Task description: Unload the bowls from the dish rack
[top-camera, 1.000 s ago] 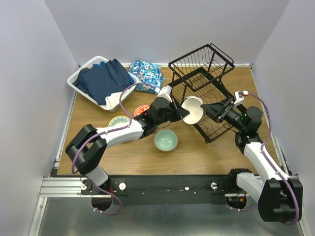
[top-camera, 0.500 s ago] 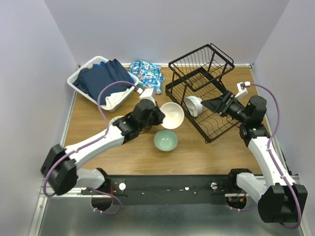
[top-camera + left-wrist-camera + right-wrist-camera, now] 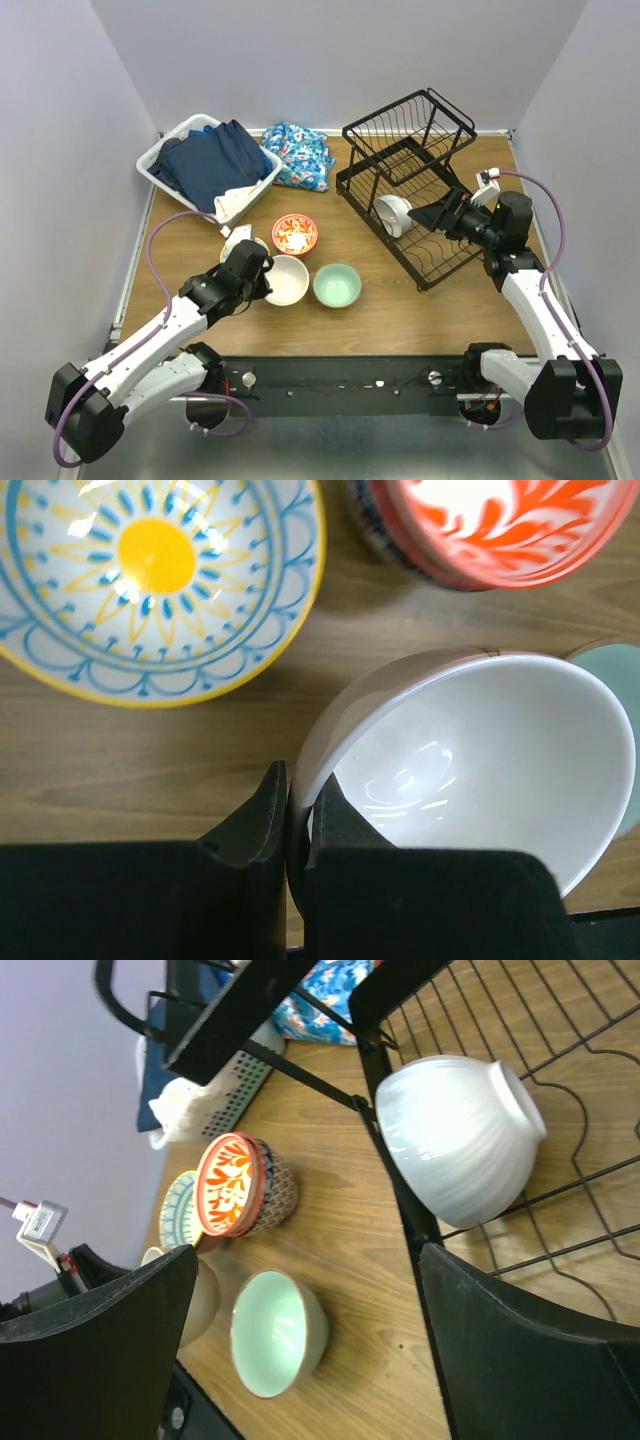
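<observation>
wood table (image 3: 400, 310), left tool (image 3: 290, 820) pinching white bowl (image 3: 470, 750).

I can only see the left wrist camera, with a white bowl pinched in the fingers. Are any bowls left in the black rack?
Observer: Yes, one. A white ribbed bowl lies on its side in the lower tier of the dish rack.
Operator: Is the other arm grabbing it?
Observer: Not yet. The right gripper is open and aimed at it.
Operator: What's the green bit at my picture's edge?
Observer: A mint green bowl, upright on the table beside your held white bowl.
</observation>
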You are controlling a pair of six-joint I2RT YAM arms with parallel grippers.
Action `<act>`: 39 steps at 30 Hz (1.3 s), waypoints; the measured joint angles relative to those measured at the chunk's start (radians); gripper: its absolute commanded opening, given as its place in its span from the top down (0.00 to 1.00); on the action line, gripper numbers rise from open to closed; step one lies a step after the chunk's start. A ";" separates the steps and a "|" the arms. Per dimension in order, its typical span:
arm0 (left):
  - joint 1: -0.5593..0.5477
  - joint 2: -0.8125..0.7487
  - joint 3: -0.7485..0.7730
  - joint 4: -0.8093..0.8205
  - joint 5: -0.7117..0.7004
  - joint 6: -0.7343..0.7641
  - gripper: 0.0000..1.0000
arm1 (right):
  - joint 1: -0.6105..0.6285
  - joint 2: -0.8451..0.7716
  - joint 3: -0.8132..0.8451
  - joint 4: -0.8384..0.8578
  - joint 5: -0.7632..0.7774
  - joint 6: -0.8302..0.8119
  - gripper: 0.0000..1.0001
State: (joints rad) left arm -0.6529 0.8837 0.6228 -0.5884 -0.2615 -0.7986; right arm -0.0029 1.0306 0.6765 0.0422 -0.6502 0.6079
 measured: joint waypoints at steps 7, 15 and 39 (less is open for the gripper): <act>0.017 0.005 -0.094 -0.011 0.001 -0.035 1.00 | 0.000 0.022 0.003 0.000 0.042 -0.055 0.00; 0.024 0.084 -0.154 0.110 0.010 -0.048 1.00 | 0.000 0.012 -0.003 0.026 0.110 -0.084 0.00; 0.029 -0.116 -0.059 0.031 -0.038 -0.051 0.01 | 0.000 0.204 -0.032 0.122 0.178 -0.388 0.00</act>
State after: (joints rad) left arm -0.6235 0.7673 0.5640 -0.5571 -0.2993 -0.8494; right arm -0.0029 1.2343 0.6441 0.1646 -0.4721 0.2203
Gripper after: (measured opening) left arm 0.890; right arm 0.998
